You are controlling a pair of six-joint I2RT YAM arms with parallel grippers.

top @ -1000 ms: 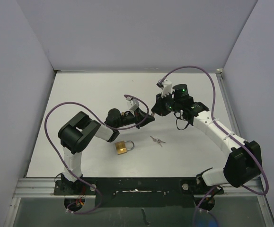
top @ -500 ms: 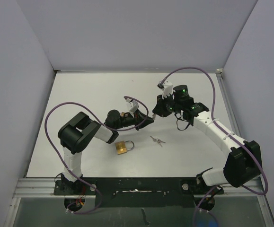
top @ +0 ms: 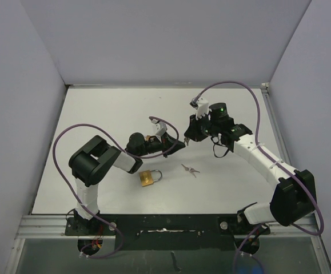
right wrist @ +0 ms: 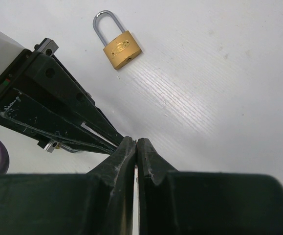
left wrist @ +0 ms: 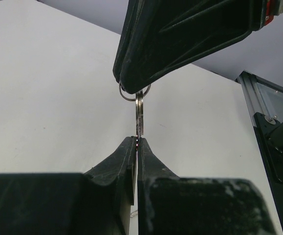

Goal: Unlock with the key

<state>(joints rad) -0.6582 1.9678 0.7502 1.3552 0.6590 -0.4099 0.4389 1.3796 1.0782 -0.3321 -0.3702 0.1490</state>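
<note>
A brass padlock (top: 148,178) with a silver shackle lies on the white table and also shows in the right wrist view (right wrist: 119,48). My left gripper (top: 182,142) and right gripper (top: 187,138) meet tip to tip above the table, behind the padlock. In the left wrist view my left gripper (left wrist: 137,139) is shut on a thin silver key (left wrist: 140,115). The key's ring (left wrist: 126,96) is pinched in the right gripper's fingers (left wrist: 180,39) above it. In the right wrist view my right gripper (right wrist: 137,141) is shut, with the left gripper's fingers (right wrist: 58,112) beside it.
A second small bunch of keys (top: 190,169) lies on the table to the right of the padlock. Grey walls enclose the table on three sides. A metal rail (top: 165,220) runs along the near edge by the arm bases.
Both grippers stay joined at the key. The left wrist has shifted slightly; the padlock and the loose keys have not moved.
</note>
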